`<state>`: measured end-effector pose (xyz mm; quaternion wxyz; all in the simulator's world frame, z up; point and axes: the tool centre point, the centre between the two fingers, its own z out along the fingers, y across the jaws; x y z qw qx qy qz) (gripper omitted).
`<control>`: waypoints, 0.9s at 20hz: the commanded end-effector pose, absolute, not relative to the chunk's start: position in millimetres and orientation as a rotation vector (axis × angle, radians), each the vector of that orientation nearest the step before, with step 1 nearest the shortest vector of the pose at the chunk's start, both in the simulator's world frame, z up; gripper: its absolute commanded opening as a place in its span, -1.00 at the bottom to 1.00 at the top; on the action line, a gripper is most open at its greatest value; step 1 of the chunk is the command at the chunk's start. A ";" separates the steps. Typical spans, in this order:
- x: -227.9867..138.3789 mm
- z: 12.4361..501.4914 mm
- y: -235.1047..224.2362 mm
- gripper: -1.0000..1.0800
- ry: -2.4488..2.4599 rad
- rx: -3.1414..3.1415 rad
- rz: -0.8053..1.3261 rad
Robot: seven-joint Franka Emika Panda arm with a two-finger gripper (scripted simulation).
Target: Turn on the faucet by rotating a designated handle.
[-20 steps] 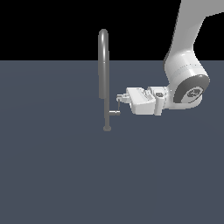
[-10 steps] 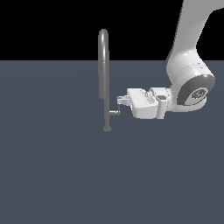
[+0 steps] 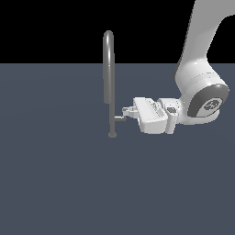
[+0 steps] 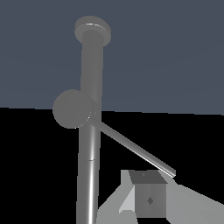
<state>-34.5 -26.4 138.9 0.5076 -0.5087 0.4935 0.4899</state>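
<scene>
1. On grey floor (image 3: pixel 55 183), near centre of exterior view: faucet (image 3: pixel 109 82), upright, arched spout curling over at 12 o'clock, small round base at 6.
2. At 3 o'clock off lower stem: handle (image 3: pixel 120 118), short stub; in wrist view a thin lever (image 4: pixel 131 148) slanting away from round stub end.
3. Just beside handle, reaching in level from exterior view's right: gripper (image 3: pixel 128 113), white.
4. Finger tip (image 4: pixel 148 197) close under lever end; contact unclear.
5. Clenched or released: cannot tell.
</scene>
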 end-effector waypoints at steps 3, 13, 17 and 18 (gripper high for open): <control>-57.4 103.8 -26.3 -1.00 1.210 -1.208 1.210; -54.0 75.1 -26.3 -1.00 1.208 -1.210 1.208; -43.6 87.3 -26.4 -1.00 1.184 -1.223 1.191; -42.9 82.9 -26.4 -1.00 1.187 -1.221 1.193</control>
